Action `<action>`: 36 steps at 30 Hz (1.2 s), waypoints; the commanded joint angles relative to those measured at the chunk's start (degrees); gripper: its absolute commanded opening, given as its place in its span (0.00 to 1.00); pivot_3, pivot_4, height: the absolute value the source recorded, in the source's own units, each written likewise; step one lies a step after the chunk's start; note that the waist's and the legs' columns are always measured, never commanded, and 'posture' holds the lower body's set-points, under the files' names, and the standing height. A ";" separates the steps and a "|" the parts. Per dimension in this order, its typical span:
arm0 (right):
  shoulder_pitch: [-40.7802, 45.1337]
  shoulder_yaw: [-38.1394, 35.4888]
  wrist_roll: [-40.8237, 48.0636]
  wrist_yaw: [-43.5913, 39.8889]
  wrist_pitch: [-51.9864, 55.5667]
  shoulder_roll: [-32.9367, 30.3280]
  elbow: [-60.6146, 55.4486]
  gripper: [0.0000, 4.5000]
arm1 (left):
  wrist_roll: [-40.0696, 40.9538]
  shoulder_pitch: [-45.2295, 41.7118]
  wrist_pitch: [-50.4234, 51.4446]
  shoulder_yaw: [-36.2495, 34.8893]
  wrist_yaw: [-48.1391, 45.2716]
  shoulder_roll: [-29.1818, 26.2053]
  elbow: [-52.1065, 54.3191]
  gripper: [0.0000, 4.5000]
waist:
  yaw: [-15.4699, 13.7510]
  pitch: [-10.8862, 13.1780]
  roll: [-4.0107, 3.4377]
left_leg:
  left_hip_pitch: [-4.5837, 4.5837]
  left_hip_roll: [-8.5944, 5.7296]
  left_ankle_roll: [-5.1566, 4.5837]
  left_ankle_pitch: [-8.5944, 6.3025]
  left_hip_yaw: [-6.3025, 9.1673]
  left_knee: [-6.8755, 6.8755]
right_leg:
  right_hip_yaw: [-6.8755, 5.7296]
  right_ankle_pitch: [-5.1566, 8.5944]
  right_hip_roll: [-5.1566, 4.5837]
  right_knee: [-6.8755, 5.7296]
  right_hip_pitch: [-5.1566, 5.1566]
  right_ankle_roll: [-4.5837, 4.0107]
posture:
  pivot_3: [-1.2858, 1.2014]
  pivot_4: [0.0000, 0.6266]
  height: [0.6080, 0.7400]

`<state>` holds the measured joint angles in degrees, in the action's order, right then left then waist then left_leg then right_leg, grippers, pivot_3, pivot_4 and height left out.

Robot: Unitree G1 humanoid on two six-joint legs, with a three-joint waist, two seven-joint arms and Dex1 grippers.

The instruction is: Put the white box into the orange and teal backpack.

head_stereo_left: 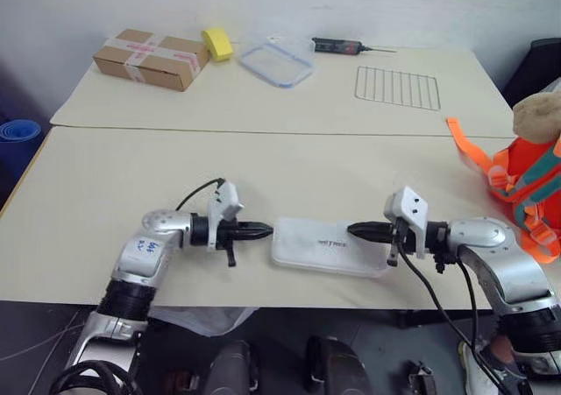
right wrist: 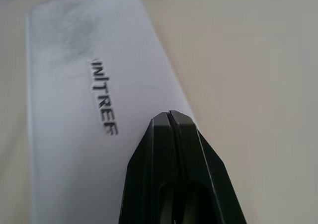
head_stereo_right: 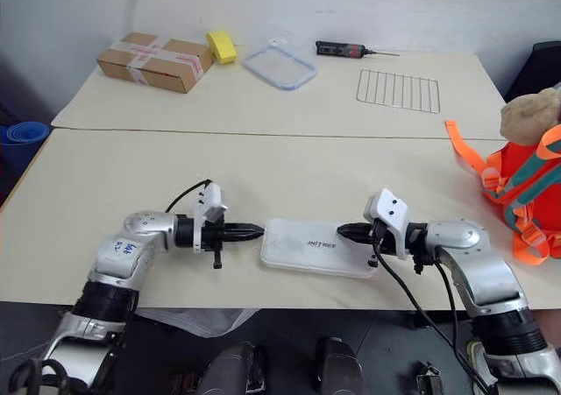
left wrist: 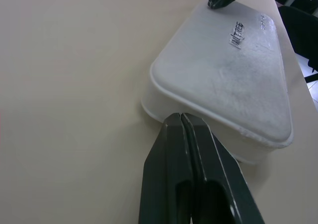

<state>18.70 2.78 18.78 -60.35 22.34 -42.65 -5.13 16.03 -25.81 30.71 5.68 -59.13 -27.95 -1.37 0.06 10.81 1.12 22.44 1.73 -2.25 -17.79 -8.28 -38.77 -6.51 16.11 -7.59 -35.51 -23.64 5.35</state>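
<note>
The white box (head_stereo_left: pixel 329 247) lies flat near the table's front edge, its frosted lid (left wrist: pixel 233 80) carrying small dark lettering. My left gripper (head_stereo_left: pixel 267 231) is shut, its tip at the box's left end (left wrist: pixel 164 107). My right gripper (head_stereo_left: pixel 352 230) is shut too, its tip over the box's right part, with the lettering (right wrist: pixel 103 97) just ahead of it. Neither holds anything. The orange and teal backpack (head_stereo_left: pixel 523 185) stands at the table's right edge, its tan plush bear head (head_stereo_left: pixel 539 116) on top and an orange strap (head_stereo_left: pixel 469 150) trailing left.
On the far table sit a brown taped cardboard box (head_stereo_left: pixel 151 57), a yellow block (head_stereo_left: pixel 217 43), a clear blue-rimmed lid (head_stereo_left: pixel 277 63), a black tool (head_stereo_left: pixel 337 45) and a wire rack (head_stereo_left: pixel 398 88). A seam (head_stereo_left: pixel 263 132) joins the two tables.
</note>
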 commanded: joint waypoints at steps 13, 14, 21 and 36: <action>-8.28 -8.87 -1.76 -7.10 -4.34 -13.98 5.26 0.00 | 25.67 -3.82 58.52 -18.56 5.83 -9.73 0.30 0.58 | -0.81 0.01 0.00 | -0.02 -0.03 -0.02 0.00 0.07 -0.06 | -0.03 0.01 0.03 0.00 0.07 0.00 | 0.52 0.24 1.00; -8.91 -8.53 -2.00 -7.07 -4.24 -14.29 5.31 0.00 | 27.92 -4.85 60.88 -17.68 6.13 -10.29 -1.21 0.66 | -0.71 0.01 0.00 | -0.01 -0.02 -0.04 -0.01 0.04 -0.13 | -0.10 0.01 0.06 0.00 0.08 0.01 | 0.52 0.24 1.00; -9.05 -5.74 -3.06 -5.09 -3.43 -11.07 3.83 0.00 | 33.81 -9.14 61.79 -14.58 19.82 -5.00 -10.93 0.99 | 0.09 0.01 0.00 | -0.12 0.05 0.14 0.00 -0.02 -0.10 | 0.16 0.05 0.05 -0.10 0.06 0.02 | 0.52 0.24 1.00; -3.26 0.01 -4.75 -4.54 -2.29 -7.02 3.17 0.00 | 42.80 -14.06 61.79 -8.86 28.70 1.15 -17.00 0.99 | -0.39 -0.03 -0.06 | -0.24 -0.01 0.29 -0.07 -0.05 -0.12 | 0.24 0.06 -0.01 -0.14 0.13 0.00 | 0.52 0.24 1.00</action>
<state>14.64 2.41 13.68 -65.06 20.03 -50.32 -0.67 57.06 -39.59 91.91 -4.14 -31.66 -27.55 -16.92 -0.33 10.78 1.06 22.20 1.73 -2.00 -17.83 -8.32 -38.88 -6.28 16.17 -7.59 -35.66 -23.51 5.35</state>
